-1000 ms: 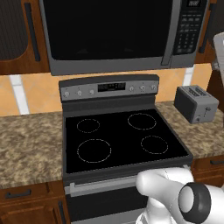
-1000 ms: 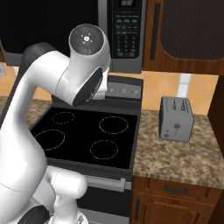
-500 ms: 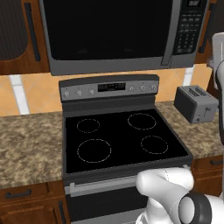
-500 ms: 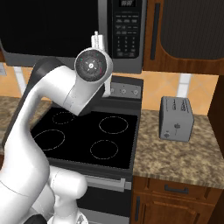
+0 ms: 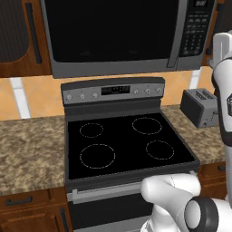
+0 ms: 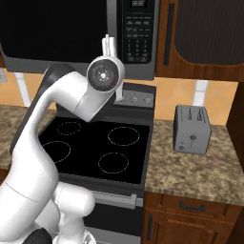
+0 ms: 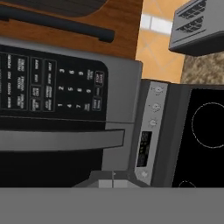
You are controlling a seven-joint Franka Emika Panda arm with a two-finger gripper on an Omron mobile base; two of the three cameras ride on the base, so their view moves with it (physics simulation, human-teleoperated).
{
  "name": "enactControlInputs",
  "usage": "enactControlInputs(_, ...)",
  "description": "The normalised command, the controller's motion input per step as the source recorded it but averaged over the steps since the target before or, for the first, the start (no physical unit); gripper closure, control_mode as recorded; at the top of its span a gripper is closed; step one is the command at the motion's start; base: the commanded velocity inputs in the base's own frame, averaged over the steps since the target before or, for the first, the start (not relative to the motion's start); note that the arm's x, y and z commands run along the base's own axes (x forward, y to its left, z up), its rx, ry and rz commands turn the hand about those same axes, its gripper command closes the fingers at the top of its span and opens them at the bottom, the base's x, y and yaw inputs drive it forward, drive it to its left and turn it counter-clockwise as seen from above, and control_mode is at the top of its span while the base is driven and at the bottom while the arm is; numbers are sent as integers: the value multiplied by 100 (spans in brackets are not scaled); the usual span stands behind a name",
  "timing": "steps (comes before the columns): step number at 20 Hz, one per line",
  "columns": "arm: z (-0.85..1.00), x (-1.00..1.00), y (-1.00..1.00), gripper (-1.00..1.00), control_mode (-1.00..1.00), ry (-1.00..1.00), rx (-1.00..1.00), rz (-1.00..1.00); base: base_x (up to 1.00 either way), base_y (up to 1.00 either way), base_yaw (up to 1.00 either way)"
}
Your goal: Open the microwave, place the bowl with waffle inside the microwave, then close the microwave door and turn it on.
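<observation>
Microwave: You are looking at the microwave (image 5: 122, 34) hanging above the stove (image 5: 124, 145). It is sitting high and far, between the brown cupboards (image 6: 205, 38).

Microwave door: The microwave door (image 5: 108, 31) is sitting shut. Its dark glass is facing you, and its grey bar handle (image 5: 176, 34) is standing up along the right edge.

Keypad: The button strip (image 6: 138, 33) is sitting just right of the handle. In the hand view the buttons (image 7: 52, 87) are lying sideways, because the hand is rolled over.

End effector: Your end effector (image 6: 110, 45) is pointing forward in front of the microwave, near the handle and the buttons. Its two fingers are squeezed together with nothing between them. You cannot tell if it is touching the door.

Arm: Your white arm (image 6: 57, 105) is bending up and over the stove in the right base view. In the left base view it is showing at the right edge (image 5: 223, 90).

Stove: The black glass top is showing four thin rings. The dial panel (image 5: 113, 90) is standing at its far side, under the microwave.

Toaster: The small grey toaster (image 6: 192, 128) is sitting on the speckled bench (image 6: 195, 167) to the right of the stove.

Bench: More speckled bench (image 5: 27, 149) is lying to the left of the stove.
</observation>
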Motion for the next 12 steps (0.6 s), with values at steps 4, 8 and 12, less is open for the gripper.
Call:
enactControlInputs(4,1,23,-11,100,-100,-9,1,0,0,0,0)
enactControlInputs(8,0,21,-15,100,-100,-10,0,0,0,0,0)
enactControlInputs(12,0,43,-10,100,-100,-6,0,0,0,0,0)
